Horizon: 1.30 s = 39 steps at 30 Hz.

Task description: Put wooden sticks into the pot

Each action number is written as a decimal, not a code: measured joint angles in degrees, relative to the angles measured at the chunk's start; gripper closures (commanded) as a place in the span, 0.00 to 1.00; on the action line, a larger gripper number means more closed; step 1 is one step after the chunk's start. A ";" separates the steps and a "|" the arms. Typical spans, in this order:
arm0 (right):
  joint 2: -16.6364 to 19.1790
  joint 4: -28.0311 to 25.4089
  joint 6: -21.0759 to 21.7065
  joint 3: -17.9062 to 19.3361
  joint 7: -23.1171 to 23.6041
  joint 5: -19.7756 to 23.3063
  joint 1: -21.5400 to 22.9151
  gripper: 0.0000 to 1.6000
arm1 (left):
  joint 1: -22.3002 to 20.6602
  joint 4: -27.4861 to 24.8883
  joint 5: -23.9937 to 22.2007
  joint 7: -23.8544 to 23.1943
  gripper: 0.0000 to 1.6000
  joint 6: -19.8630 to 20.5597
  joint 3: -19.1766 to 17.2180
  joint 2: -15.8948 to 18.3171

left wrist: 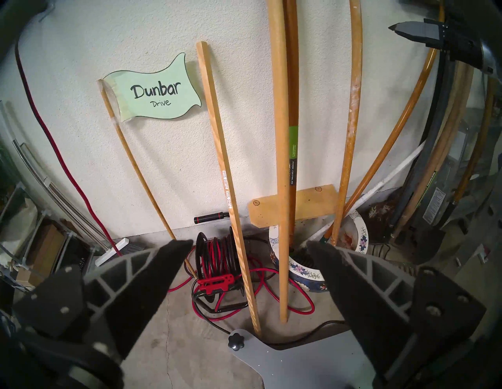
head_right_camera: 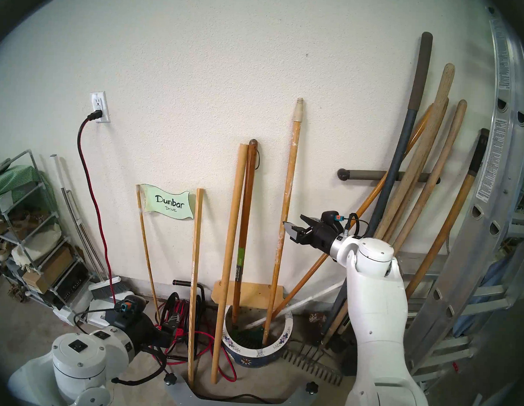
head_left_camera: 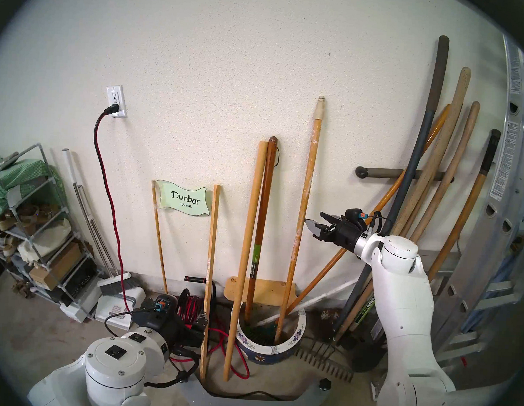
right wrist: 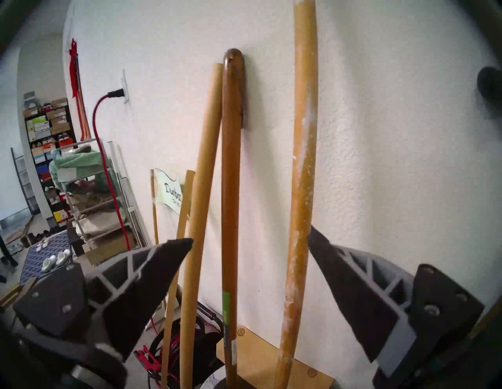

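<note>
The pot [head_left_camera: 297,334], blue with a white flowered rim, stands on the floor by the wall. One wooden stick [head_left_camera: 303,200], paint-flecked with a cream tip, stands in it and leans on the wall. The plain wooden stick [head_left_camera: 246,257] leans beside it with its foot on the floor, left of the pot. My right gripper [head_left_camera: 314,223] is open at mid-height, its tips right by the flecked stick [right wrist: 301,190]. My left gripper [head_left_camera: 200,326] is open at mid-height too, facing the plain stick [left wrist: 281,163] and the pot [left wrist: 301,269] from the left.
A dark brown handle [head_left_camera: 259,228] with a green label stands in the pot. A thin square stick [head_left_camera: 210,271] leans left of the plain one. A red and black cord reel [head_left_camera: 190,309], a rake [head_left_camera: 322,365], leaning garden tools [head_left_camera: 428,205], a ladder [head_left_camera: 500,208] and a shelf rack [head_left_camera: 37,233] crowd the floor.
</note>
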 measured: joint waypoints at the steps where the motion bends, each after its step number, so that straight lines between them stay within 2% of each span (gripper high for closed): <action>1: 0.00 -0.78 -0.19 0.34 0.28 0.14 -0.59 0.00 | 0.02 0.00 0.00 -0.06 0.00 -0.10 -0.01 0.01; 10: -2.10 -8.19 -1.23 3.40 1.23 0.40 -6.49 0.00 | -0.18 1.10 0.69 -0.79 0.00 -1.77 0.80 -0.39; 12: -2.68 -9.04 -1.33 3.48 1.32 0.45 -8.34 0.00 | -1.61 3.40 0.76 -1.92 0.00 -2.41 1.94 -1.13; 24: -4.61 -12.33 -1.98 4.13 0.63 0.51 -13.61 0.00 | -10.10 9.62 1.65 -6.10 0.00 -4.56 5.61 -4.80; 39: -6.23 -16.00 -2.77 6.13 -1.65 0.58 -16.86 0.00 | -20.02 20.48 3.89 -10.65 0.00 -6.14 9.30 -10.55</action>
